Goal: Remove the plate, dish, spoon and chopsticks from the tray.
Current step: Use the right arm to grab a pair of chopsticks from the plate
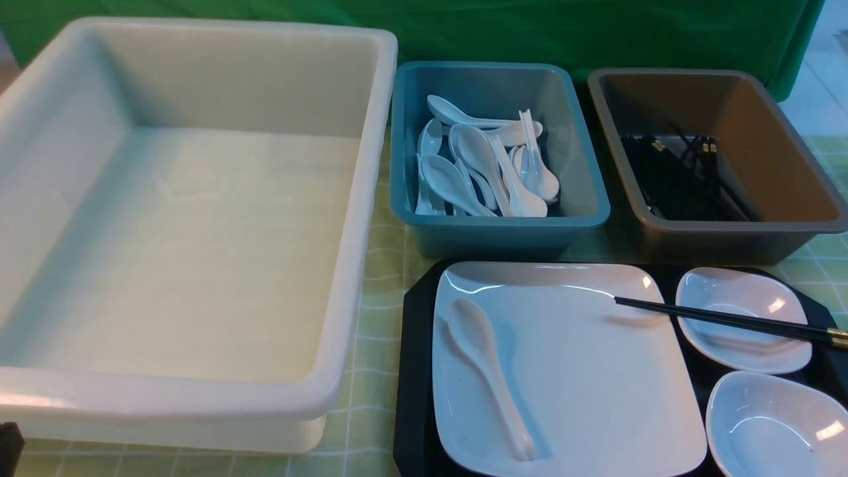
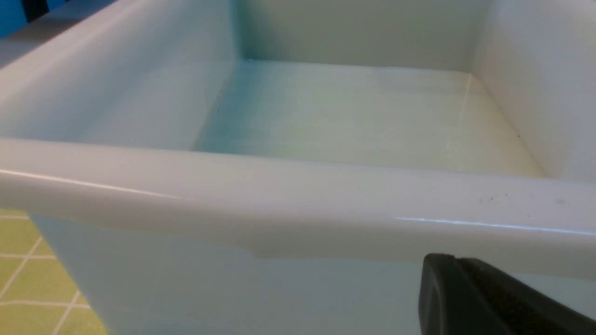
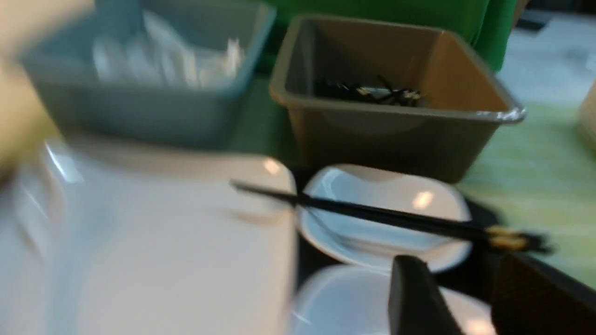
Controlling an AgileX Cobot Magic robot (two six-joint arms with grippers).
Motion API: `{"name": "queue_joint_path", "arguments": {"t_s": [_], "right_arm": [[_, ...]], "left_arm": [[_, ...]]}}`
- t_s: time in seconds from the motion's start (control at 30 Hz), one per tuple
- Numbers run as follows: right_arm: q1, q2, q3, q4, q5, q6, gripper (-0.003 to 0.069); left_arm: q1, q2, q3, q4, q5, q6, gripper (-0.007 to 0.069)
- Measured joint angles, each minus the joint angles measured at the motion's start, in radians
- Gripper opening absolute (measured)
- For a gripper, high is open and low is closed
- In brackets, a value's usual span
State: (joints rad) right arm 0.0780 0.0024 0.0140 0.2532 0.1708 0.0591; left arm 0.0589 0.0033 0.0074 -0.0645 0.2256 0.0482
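Most of the black tray [image 1: 414, 371] filled, from its left edge, by the square white plate [image 1: 583, 371], soup spoon [image 1: 487, 374] flat on the plate's left side, chopsticks [image 1: 722, 319] bridging from its far right corner across the farther small dish [image 1: 735, 298] toward the tray's right edge. Right gripper [image 3: 470, 302] by the nearer dish [image 1: 775, 424] at the tray's near right corner, jaws parted, empty. Left gripper [image 2: 465, 288] closed on nothing, just beside the outer wall of the large white tub [image 2: 279, 209].

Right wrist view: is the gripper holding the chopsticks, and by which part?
Nothing is held: the right gripper is open and empty, not touching the chopsticks.
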Motion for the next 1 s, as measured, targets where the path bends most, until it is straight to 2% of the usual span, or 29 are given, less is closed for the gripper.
{"name": "queue_joint_path", "arguments": {"t_s": [0.1, 0.27, 0.3, 0.37, 0.4, 0.47, 0.53, 0.57, 0.6, 0.67, 0.73, 0.77, 0.8, 0.9, 0.93, 0.97, 1.0], "right_arm": [[0.000, 0.000, 0.000, 0.094, -0.027, 0.236, 0.0241], [0.000, 0.000, 0.000, 0.121, -0.060, 0.397, 0.0241], [0.000, 0.000, 0.000, 0.122, -0.075, 0.478, 0.0241], [0.000, 0.000, 0.000, 0.123, -0.117, 0.546, 0.0237], [0.000, 0.000, 0.000, 0.123, -0.163, 0.562, 0.0232], [0.000, 0.001, 0.000, 0.123, -0.358, 0.570, 0.0169], [0.000, 0.020, -0.025, 0.126, -0.450, 0.520, 0.0099], [0.000, 0.068, -0.095, 0.130, -0.479, 0.434, 0.0049], [0.000, 0.123, -0.170, 0.133, -0.462, 0.333, 0.0029], [0.000, 0.230, -0.310, 0.133, -0.364, 0.165, 0.0017], [0.000, 0.360, -0.472, 0.132, -0.190, 0.003, 0.0010], [0.000, 0.424, -0.548, 0.122, -0.093, -0.059, 0.0009], [0.000, 0.543, -0.682, 0.091, 0.072, -0.109, 0.0009], [0.000, 0.791, -0.921, -0.044, 0.516, -0.152, 0.0008], [0.000, 0.808, -0.935, -0.044, 0.543, -0.154, 0.0008], [0.000, 0.925, -1.021, -0.132, 0.744, -0.159, 0.0008], [0.000, 1.004, -1.067, -0.186, 0.824, -0.160, 0.0010]], "left_arm": [[0.000, 0.000, 0.000, 0.000, 0.000, 0.000, -0.0002], [0.000, 0.000, 0.000, 0.000, 0.000, 0.000, -0.0002], [0.000, 0.000, 0.000, 0.000, 0.000, 0.000, -0.0002], [0.000, 0.000, 0.000, 0.000, 0.000, 0.000, -0.0002], [0.000, 0.000, 0.000, 0.000, 0.000, 0.000, -0.0002], [0.000, 0.000, 0.000, 0.000, 0.000, 0.000, -0.0002], [0.000, 0.000, 0.000, 0.000, 0.000, 0.000, -0.0002], [0.000, 0.000, 0.000, 0.000, 0.000, 0.000, -0.0002], [0.000, 0.000, 0.000, 0.000, 0.000, 0.000, -0.0002], [0.000, 0.000, 0.000, 0.000, 0.000, 0.000, -0.0002], [0.000, 0.000, 0.000, 0.000, 0.000, 0.000, -0.0002], [0.000, 0.000, 0.000, 0.000, 0.000, 0.000, -0.0002], [0.000, 0.000, 0.000, 0.000, 0.000, 0.000, -0.0002], [0.000, 0.000, 0.000, 0.000, 0.000, 0.000, -0.0002], [0.000, 0.000, 0.000, 0.000, 0.000, 0.000, -0.0002], [0.000, 0.000, 0.000, 0.000, 0.000, 0.000, -0.0002], [0.000, 0.000, 0.000, 0.000, 0.000, 0.000, -0.0002]]}}
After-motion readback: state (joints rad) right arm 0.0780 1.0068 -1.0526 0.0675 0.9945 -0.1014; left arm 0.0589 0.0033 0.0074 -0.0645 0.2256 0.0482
